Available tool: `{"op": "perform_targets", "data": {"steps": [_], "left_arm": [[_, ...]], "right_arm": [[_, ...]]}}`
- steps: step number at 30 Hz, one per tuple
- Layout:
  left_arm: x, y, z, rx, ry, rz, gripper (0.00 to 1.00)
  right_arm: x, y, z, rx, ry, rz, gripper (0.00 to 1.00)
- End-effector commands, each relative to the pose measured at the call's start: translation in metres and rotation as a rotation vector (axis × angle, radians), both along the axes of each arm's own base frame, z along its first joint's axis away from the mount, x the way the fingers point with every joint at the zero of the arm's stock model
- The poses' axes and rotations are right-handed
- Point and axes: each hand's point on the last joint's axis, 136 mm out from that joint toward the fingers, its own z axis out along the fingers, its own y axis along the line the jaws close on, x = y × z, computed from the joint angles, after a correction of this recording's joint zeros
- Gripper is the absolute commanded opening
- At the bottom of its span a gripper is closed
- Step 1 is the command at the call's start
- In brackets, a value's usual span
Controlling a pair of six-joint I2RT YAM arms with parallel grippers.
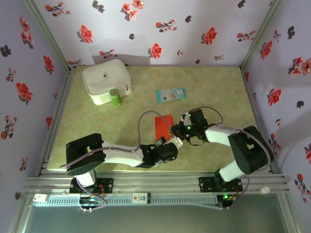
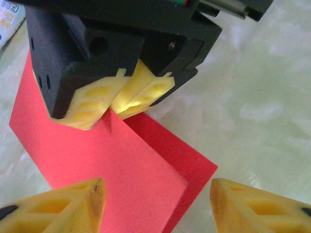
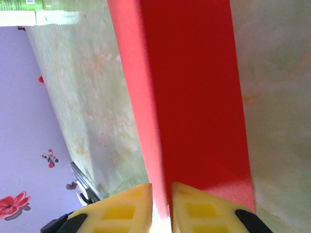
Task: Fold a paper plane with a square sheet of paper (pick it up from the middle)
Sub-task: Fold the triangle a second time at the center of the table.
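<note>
Yellow fingers (image 3: 121,208) of the right claw (image 3: 161,206) stand slightly apart around one edge of the thin bright red folded sheet of paper (image 3: 194,97), which stretches ahead over the pale green marbled worktop (image 3: 97,97). Opposite, the left claw (image 2: 158,194) gapes wide astride the sheet's other end.

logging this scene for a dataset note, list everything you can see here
red paper sheet: one, bright red, folded, mid-table
white case: one, white, far left of table
small green container: one, green, at the case's near side
packet: one, pale blue, far centre of table
table: one, mottled pale green
walls: three, lilac with red and dark flowers, around the table
left tool: one, yellow fingers, open at the sheet's near end
right tool: one, yellow fingers, slightly open around the sheet
</note>
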Motion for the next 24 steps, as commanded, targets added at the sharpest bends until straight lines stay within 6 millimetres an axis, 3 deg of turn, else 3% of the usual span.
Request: {"op": "perform_targets", "data": {"steps": [1, 12, 21, 24], "left_arm": [[0.0097, -0.0057, 0.0094, -0.003, -0.059, 0.031, 0.51], [0.0103, -0.0057, 0.0113, -0.019, -0.060, 0.047, 0.31], [0.0073, -0.0074, 0.0130, -0.033, -0.043, 0.028, 0.25], [0.0065, -0.0078, 0.0120, -0.036, -0.035, 0.027, 0.15]], "right_arm": [[0.0054, 0.0014, 0.0085, 0.018, 0.001, -0.007, 0.16], [0.0055, -0.0003, 0.0077, 0.015, 0.003, -0.009, 0.17], [0.0060, -0.0026, 0.0066, 0.007, 0.002, -0.018, 0.17], [0.0067, -0.0033, 0.0066, 0.007, 0.002, -0.021, 0.18]]}}
